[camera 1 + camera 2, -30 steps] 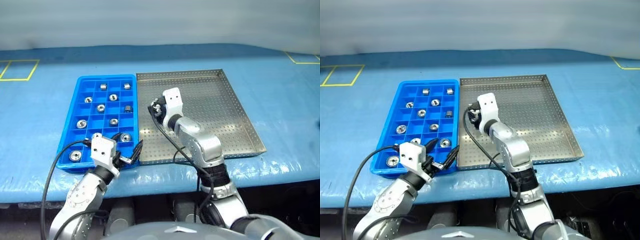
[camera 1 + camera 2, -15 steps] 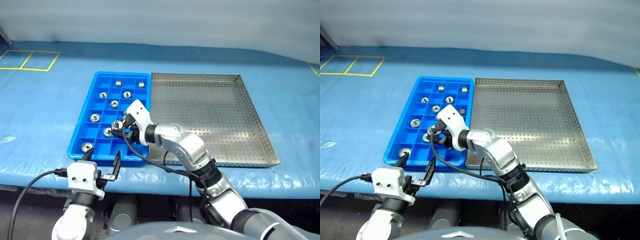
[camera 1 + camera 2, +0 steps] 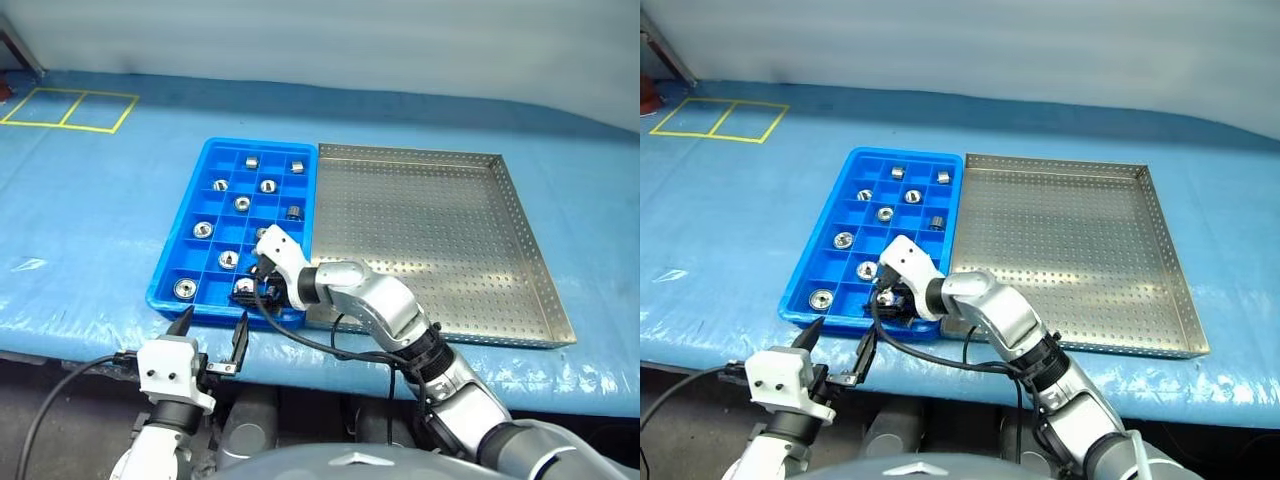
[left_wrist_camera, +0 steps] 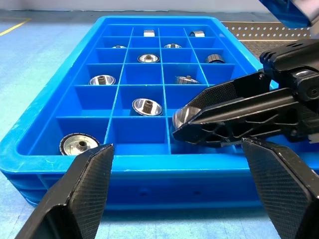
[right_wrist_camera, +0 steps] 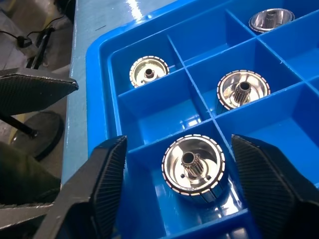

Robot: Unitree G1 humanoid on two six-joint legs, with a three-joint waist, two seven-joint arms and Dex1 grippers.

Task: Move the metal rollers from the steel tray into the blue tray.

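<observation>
Though wide open, right hand (image 5: pixel 174 189) astride roller (image 5: pixel 193 169)

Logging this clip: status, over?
Right gripper open over blue tray, roller resting between its fingers in a near-row cell. Left gripper open, short of tray. Steel tray empty. Nothing in the way.

Head pair high, looking down – wrist views close – all sharing blue tray (image 3: pixel 196 232)
</observation>
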